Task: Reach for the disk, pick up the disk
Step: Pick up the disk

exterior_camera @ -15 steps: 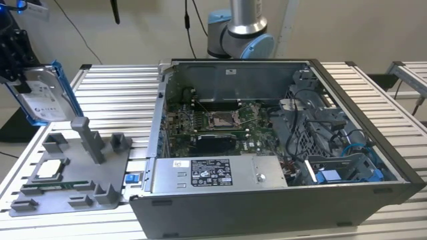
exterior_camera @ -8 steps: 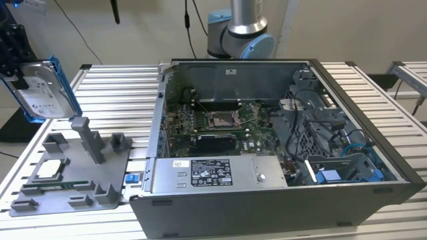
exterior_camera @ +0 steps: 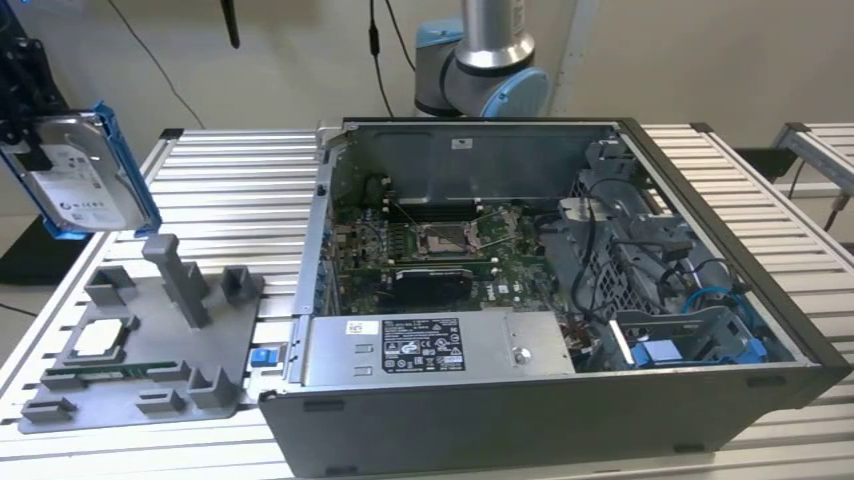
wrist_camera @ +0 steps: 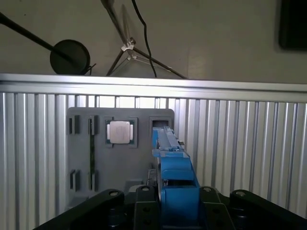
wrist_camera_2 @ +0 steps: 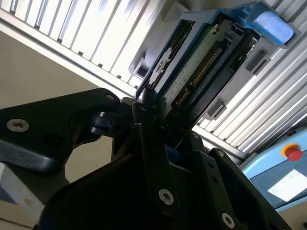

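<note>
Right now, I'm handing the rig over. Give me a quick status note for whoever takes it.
Gripper: fingers shut on the disk, gripping its end.
Disk: held in the air at the exterior view's left, over the grey tray, outside the open computer case.
Done: reach and pick-up.
Left: nothing of this task; the disk is off every surface.

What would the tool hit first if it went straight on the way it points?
Most likely the grey tray, near the square chip in it. The tool holds the disk end-on toward that tray, so the disk's far end would touch first. Depth is hard to judge.
</note>
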`<state>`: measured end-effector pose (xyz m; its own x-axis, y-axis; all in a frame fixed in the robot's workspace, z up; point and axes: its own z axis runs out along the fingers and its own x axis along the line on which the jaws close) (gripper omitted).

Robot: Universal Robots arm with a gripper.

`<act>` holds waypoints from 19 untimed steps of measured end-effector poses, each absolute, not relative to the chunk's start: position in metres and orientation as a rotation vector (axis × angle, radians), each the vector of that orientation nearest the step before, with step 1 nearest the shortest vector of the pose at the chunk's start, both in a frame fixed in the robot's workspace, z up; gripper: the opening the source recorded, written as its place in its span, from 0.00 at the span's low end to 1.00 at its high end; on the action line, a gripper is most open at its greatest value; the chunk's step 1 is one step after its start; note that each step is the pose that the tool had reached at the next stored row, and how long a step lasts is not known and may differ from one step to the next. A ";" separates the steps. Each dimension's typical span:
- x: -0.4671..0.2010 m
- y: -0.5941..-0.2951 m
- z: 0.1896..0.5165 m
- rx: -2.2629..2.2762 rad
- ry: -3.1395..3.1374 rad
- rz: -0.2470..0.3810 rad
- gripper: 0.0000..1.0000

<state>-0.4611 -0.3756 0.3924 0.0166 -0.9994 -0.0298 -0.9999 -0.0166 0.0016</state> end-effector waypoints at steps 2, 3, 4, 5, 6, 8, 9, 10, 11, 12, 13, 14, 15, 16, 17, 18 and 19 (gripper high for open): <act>-0.461 -0.376 0.395 -2.226 2.189 0.035 0.00; -0.461 -0.376 0.397 -2.226 2.189 0.035 0.00; -0.461 -0.376 0.398 -2.226 2.189 0.035 0.00; -0.461 -0.376 0.400 -2.226 2.189 0.035 0.00; -0.461 -0.376 0.401 -2.226 2.189 0.035 0.00; -0.461 -0.376 0.405 -2.226 2.189 0.035 0.00; -0.461 -0.376 0.406 -2.226 2.189 0.035 0.00; -0.461 -0.376 0.408 -2.226 2.189 0.035 0.00; -0.461 -0.376 0.409 -2.226 2.189 0.035 0.00; -0.461 -0.376 0.411 -2.226 2.189 0.035 0.00; -0.461 -0.376 0.412 -2.226 2.189 0.035 0.00; -0.461 -0.376 0.414 -2.226 2.189 0.035 0.00; -0.461 -0.376 0.416 -2.226 2.189 0.035 0.00; -0.461 -0.376 0.418 -2.226 2.189 0.035 0.00; -0.461 -0.376 0.419 -2.226 2.188 0.035 0.00; -0.461 -0.376 0.421 -2.226 2.189 0.035 0.00; -0.461 -0.376 0.422 -2.226 2.188 0.035 0.00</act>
